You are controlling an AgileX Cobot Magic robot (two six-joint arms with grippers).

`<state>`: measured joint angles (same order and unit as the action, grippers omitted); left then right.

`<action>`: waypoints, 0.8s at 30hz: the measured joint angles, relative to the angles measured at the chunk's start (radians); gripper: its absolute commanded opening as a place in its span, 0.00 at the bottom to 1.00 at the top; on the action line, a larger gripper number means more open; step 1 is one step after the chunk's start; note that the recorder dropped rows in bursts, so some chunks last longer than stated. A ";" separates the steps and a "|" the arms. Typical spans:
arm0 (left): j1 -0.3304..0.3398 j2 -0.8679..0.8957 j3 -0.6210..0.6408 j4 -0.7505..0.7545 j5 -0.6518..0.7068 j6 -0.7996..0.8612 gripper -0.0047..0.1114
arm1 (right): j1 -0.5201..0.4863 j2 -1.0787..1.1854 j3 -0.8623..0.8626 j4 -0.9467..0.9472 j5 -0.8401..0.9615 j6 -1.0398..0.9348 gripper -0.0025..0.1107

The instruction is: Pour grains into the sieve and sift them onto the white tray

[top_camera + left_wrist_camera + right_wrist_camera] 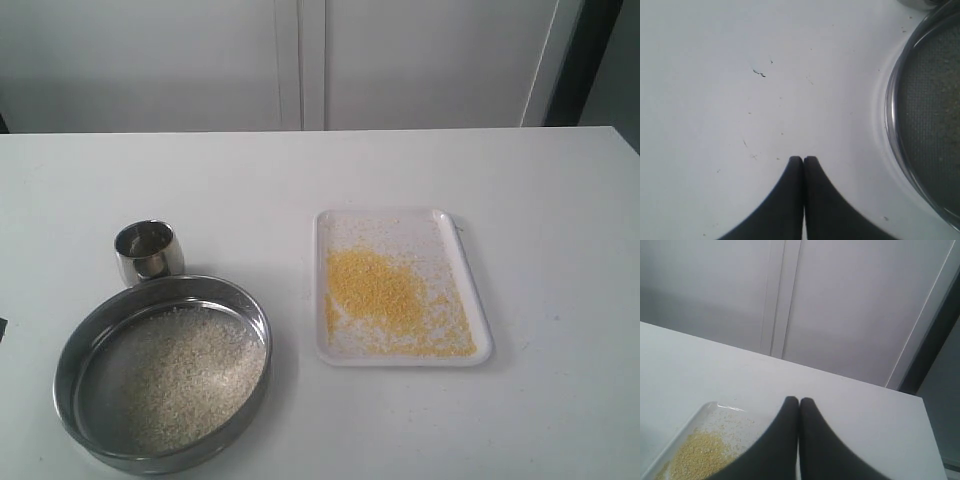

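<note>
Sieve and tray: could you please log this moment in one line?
sieve: pale grains inside | tray: yellow grains | left claw: shut | right claw: shut

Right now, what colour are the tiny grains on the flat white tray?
The tiny loose grains are yellow, best seen in the exterior view.

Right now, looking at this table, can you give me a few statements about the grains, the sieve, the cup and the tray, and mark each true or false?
1. The yellow grains lie on the white tray. True.
2. The sieve is empty. False: pale rice-like grains lie on its mesh.
3. The small steel cup stands upright next to the sieve. True.
4. The left gripper holds the cup. False: its jaws are shut on nothing, over bare table beside the sieve.
5. The sieve rests on the tray. False: it sits on the table, apart from the tray.
</note>
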<state>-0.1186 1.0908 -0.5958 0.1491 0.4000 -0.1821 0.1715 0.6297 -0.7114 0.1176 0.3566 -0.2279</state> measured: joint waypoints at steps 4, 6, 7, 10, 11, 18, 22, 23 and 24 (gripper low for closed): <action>0.000 0.000 0.000 0.000 0.000 0.000 0.04 | 0.000 0.000 0.000 0.000 0.000 0.000 0.02; 0.000 0.000 0.000 0.000 0.000 0.000 0.04 | 0.000 0.000 0.000 0.000 0.000 0.000 0.02; 0.000 0.000 0.000 0.000 0.000 0.000 0.04 | 0.000 0.000 0.000 0.002 0.000 0.000 0.02; 0.000 0.000 0.000 0.000 0.000 0.000 0.04 | 0.000 0.000 0.000 0.008 0.000 0.000 0.02; 0.000 0.000 0.000 0.000 0.000 0.000 0.04 | 0.000 0.000 0.000 0.010 0.000 0.000 0.02; 0.000 0.000 0.000 0.000 0.000 0.000 0.04 | 0.000 -0.030 0.000 -0.016 0.000 0.121 0.02; 0.000 0.000 0.000 0.000 0.000 0.000 0.04 | 0.000 -0.086 0.000 -0.056 0.024 0.176 0.02; 0.000 0.000 0.000 0.000 0.000 0.000 0.04 | 0.000 -0.098 0.002 -0.061 0.030 0.181 0.02; 0.000 0.000 0.000 0.000 0.000 0.000 0.04 | 0.000 -0.123 0.019 -0.065 0.030 0.181 0.02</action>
<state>-0.1186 1.0908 -0.5958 0.1491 0.4000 -0.1821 0.1715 0.5067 -0.6921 0.0523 0.3869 -0.0465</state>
